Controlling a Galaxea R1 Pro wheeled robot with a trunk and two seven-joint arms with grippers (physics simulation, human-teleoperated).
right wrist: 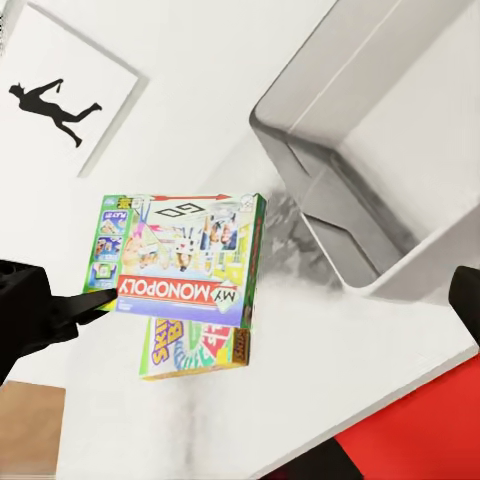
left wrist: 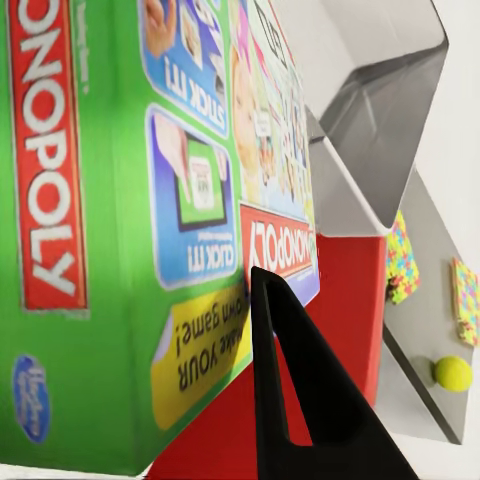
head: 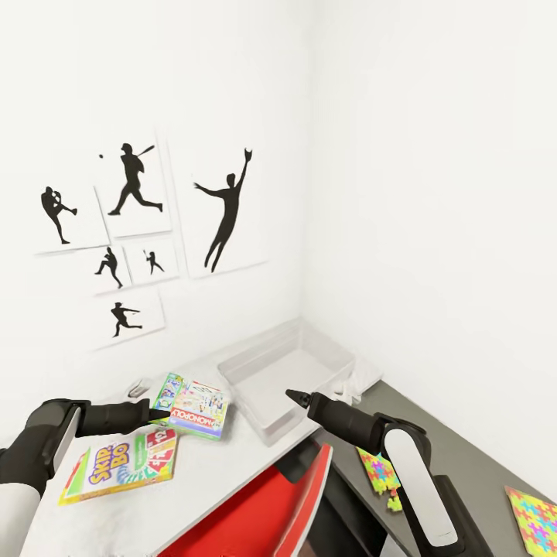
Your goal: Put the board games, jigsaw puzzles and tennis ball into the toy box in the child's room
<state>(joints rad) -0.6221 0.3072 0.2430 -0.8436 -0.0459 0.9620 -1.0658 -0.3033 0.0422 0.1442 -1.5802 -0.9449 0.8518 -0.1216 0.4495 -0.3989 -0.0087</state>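
Fingers of the left gripper [head: 161, 415] are pinched on the green edge of the Monopoly box [head: 193, 405], which is held clear of the table [head: 209, 472]; in the right wrist view the dark fingertips [right wrist: 100, 299] are seen clamped on the box's near side, and in the left wrist view one black finger [left wrist: 300, 390] is pressed against the box face. The Monopoly box is carried above the pale table top, just beside the toy box [head: 288, 379] and not yet inside it. Its printed lid is turned upward.

The Skip-Bo box [head: 120, 464] is lying flat on the table, nearer the robot than the held box; in the right wrist view it is partly covered by the Monopoly box [right wrist: 185, 258]. The toy box is standing in the corner of the table against the white wall, open at the top, with its grey floor visible.

The right gripper [head: 292, 397] is held over the near rim of the toy box. Its fingers are spread wide open, with nothing between them.

Two jigsaw puzzles are lying on the lower dark grey surface at the robot's right: one [head: 379, 470] by the right arm, the other [head: 535, 518] well apart from it. A tennis ball [left wrist: 453, 373] is seen on the same surface in the left wrist view. Black silhouette pictures [head: 224, 209] are hung on the wall.
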